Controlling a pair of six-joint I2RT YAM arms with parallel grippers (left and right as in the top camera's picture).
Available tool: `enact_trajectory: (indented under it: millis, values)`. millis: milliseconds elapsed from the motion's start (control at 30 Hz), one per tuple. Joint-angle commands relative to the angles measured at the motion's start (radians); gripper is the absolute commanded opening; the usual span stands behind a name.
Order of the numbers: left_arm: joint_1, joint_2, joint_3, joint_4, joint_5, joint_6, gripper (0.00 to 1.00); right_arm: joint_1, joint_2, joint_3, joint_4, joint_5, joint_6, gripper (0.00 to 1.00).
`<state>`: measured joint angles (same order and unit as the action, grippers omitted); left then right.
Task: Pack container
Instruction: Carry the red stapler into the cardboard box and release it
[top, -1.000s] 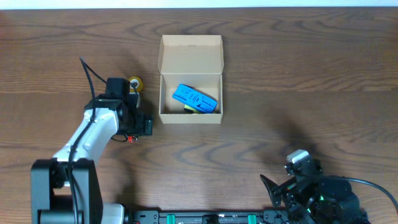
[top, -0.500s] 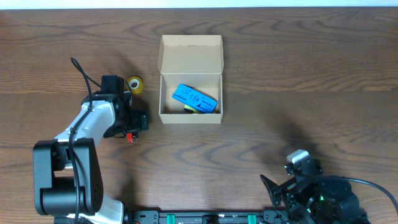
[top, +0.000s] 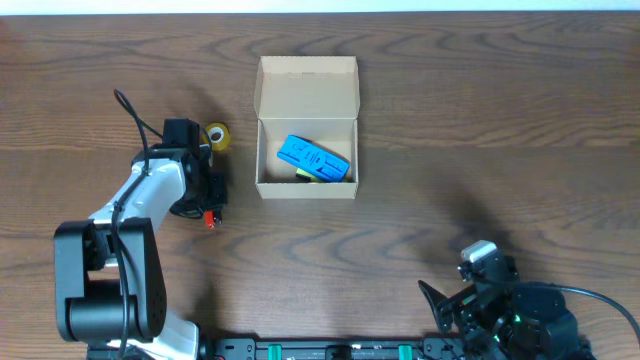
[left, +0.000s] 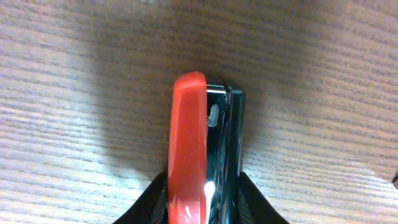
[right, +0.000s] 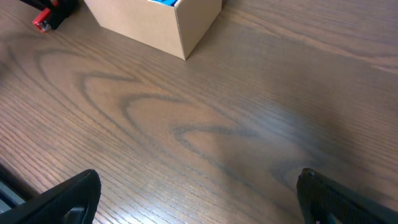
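Observation:
The container is a tan cardboard box with its lid flap folded back; it also shows at the top of the right wrist view. Inside it lie a blue packet and something yellow underneath. Left of the box, my left gripper points down at the table. Its jaws are pressed against both sides of a red and black stapler, whose red end shows in the overhead view. My right gripper is open over bare wood near the front edge.
A small yellow tape roll sits on the table just behind the left gripper. The left arm's black cable loops up to its left. The right arm is folded at the front right corner.
The left gripper shifted slightly left and back, then its jaws closed from wide open onto the stapler. The right arm and the container have not moved.

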<state>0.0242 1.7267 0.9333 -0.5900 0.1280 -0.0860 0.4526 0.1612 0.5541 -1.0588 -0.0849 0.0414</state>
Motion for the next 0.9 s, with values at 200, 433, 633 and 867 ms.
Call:
enact_trajectory:
  millis: [200,433,633,867]
  values:
    - [0.000,-0.059,0.151,0.001,0.003,-0.034,0.13,-0.008,-0.005,-0.001,-0.002,0.006,0.010,0.99]
    - [-0.035,-0.190,0.289,-0.002,0.003,-0.033,0.13,-0.008,-0.005,-0.001,-0.002,0.006,0.010,0.99]
    - [-0.173,-0.199,0.408,-0.034,0.003,0.025,0.14,-0.008,-0.005,-0.001,-0.002,0.006,0.010,0.99]
    - [-0.348,-0.150,0.422,-0.062,0.003,0.197,0.21,-0.008,-0.005,-0.001,-0.002,0.006,0.010,0.99]
